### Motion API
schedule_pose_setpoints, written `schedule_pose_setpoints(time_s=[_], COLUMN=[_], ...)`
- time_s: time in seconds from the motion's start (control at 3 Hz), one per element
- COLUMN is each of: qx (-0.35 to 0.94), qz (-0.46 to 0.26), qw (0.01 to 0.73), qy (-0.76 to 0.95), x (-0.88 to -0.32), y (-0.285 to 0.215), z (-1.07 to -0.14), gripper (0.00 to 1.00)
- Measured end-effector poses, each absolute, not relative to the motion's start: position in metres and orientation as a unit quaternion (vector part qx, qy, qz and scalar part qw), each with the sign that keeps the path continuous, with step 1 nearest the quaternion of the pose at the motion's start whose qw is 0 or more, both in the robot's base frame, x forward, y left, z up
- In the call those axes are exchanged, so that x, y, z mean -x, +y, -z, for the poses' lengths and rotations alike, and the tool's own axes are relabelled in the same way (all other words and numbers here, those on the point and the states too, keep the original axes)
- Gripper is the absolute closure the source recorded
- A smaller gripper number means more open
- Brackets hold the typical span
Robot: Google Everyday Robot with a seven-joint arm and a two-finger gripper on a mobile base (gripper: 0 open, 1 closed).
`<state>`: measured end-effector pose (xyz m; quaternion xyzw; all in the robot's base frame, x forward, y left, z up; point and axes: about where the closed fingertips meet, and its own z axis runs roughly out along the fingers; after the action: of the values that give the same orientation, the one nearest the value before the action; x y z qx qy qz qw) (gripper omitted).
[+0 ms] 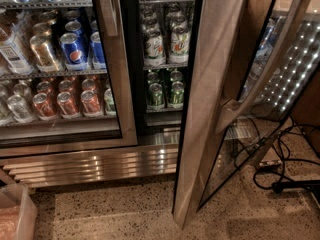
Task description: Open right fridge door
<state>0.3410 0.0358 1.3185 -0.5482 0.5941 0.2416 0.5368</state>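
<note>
The right fridge door (210,109) stands swung wide open, edge-on toward me, its brushed-steel frame running from top centre down to the floor. Its long bowed steel handle (265,69) runs along the outer face on the right, and its glass pane reflects rows of small lights. Behind it the open compartment shows shelves of green cans (162,91) and bottles. The left fridge door (117,84) is shut in front of Pepsi and orange cans. The gripper is not in view.
A steel vent grille (95,166) runs along the fridge base. Black cables (280,169) lie on the speckled floor at the right behind the open door. A pale translucent bin (15,216) sits at the bottom left corner.
</note>
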Motion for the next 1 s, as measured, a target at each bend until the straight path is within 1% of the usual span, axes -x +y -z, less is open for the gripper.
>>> schedule_pose_setpoints(time_s=[1.0], qx=[0.548], qz=[-0.242], qw=[0.537], qy=[0.594], x=[-0.341], y=[0.0358], z=[-1.3185], gripper=[1.0])
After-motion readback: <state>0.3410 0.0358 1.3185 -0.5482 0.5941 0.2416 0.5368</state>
